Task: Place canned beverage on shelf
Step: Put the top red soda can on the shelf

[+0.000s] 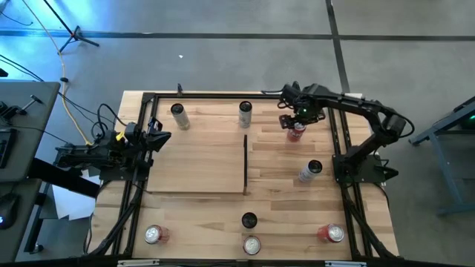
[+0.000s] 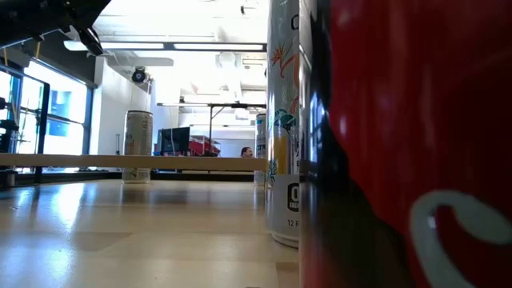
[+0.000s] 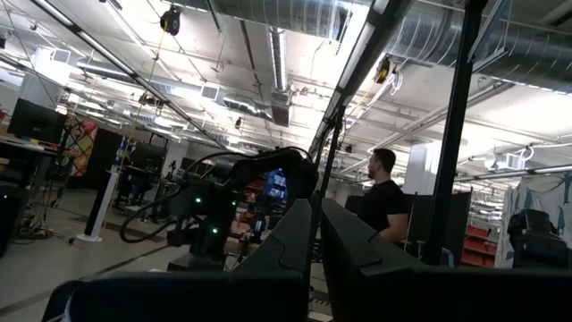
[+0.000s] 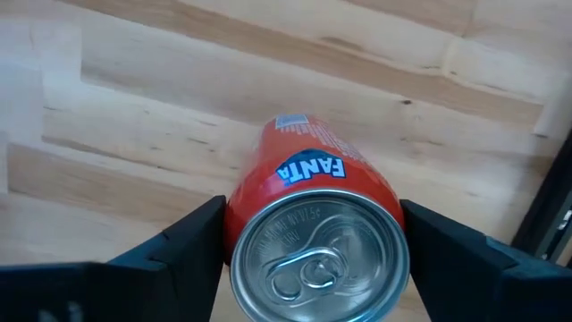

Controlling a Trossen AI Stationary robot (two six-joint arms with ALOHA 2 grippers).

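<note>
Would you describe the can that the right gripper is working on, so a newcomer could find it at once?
Start at the shelf, the pale panel with a dark upright strip on the tabletop. Past that strip, near the far edge, the right gripper straddles an upright orange Fanta can. The nearest cans are pale; this one is orange.

High cam looks straight down on pale-wood desk [image 1: 297, 194]; low cam at desktop level, 12 o'clock outward; right wrist cam close above orange Fanta can [image 4: 313, 224], shared w/ high.

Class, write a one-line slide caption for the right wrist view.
Right claw straddles an upright orange Fanta can on the wooden table.
</note>
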